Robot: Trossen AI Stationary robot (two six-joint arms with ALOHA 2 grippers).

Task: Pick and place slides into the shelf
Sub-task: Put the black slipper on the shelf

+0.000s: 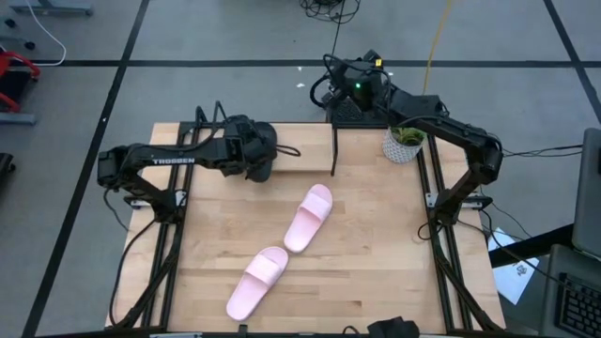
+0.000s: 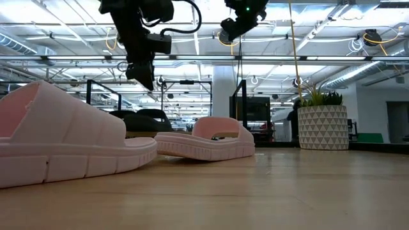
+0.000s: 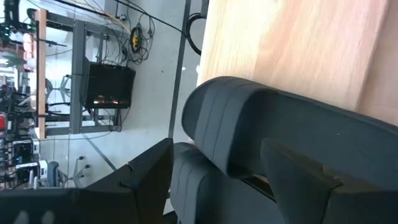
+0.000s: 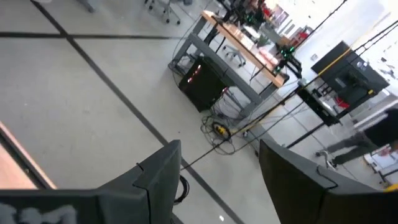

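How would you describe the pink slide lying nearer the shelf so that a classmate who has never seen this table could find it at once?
Start at the wooden table and find the shelf along its far edge. Two pale pink slides lie in a diagonal line in front of it. Pick the pink slide nearer the shelf and the potted plant; the other pink slide lies by the near edge.

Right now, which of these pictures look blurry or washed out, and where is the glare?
Low view: the nearest pink sandal looms large and soft-edged, and bright ceiling lights glare behind the arms. Left wrist view: the black sandals fill the frame, smooth and a bit hazy. Right wrist view: the floor is pale and the far room washed out. High view: evenly lit, with soft shadows on the table.
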